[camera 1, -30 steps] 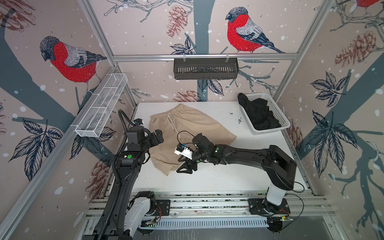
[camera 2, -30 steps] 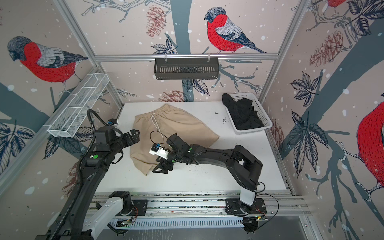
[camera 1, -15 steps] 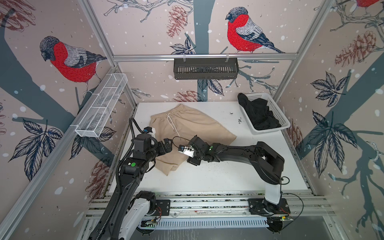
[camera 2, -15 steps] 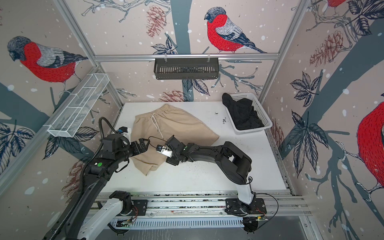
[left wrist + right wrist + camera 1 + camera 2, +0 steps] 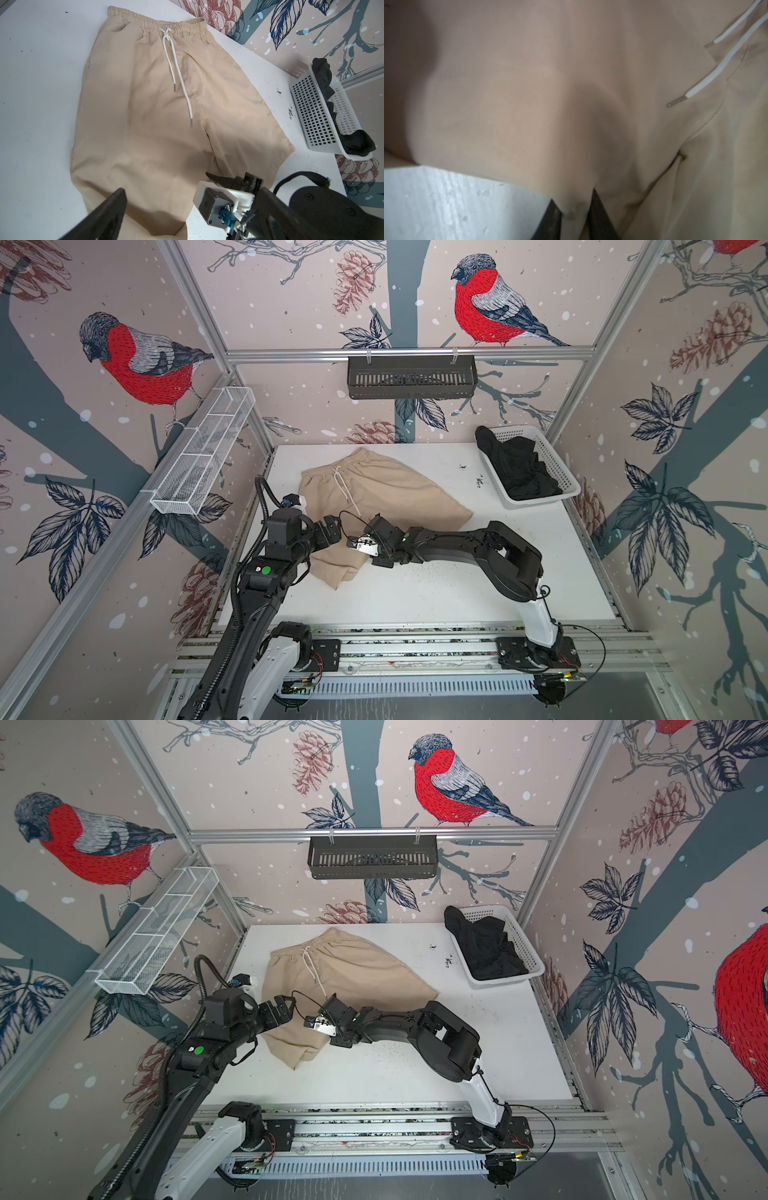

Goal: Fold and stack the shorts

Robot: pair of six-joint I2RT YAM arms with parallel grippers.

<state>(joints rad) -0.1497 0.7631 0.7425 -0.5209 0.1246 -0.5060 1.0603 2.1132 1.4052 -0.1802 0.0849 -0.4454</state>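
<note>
At left, the left end effector (image 5: 331, 531) hangs with its jaws spread wide over one leg of the beige shorts (image 5: 374, 493), which lie flat on the white table (image 5: 457, 593), waistband to the rear. At centre, the right end effector (image 5: 575, 214) is clenched on a fold of the beige cloth near the hem. At far right, the black shorts (image 5: 519, 472) lie crumpled in a white basket (image 5: 559, 466).

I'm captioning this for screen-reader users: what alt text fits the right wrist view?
The right gripper pinches the edge of the beige shorts, which fill most of the close-up. Two white drawstring ends with metal tips lie on the cloth; bare white table shows beside the hem.
</note>
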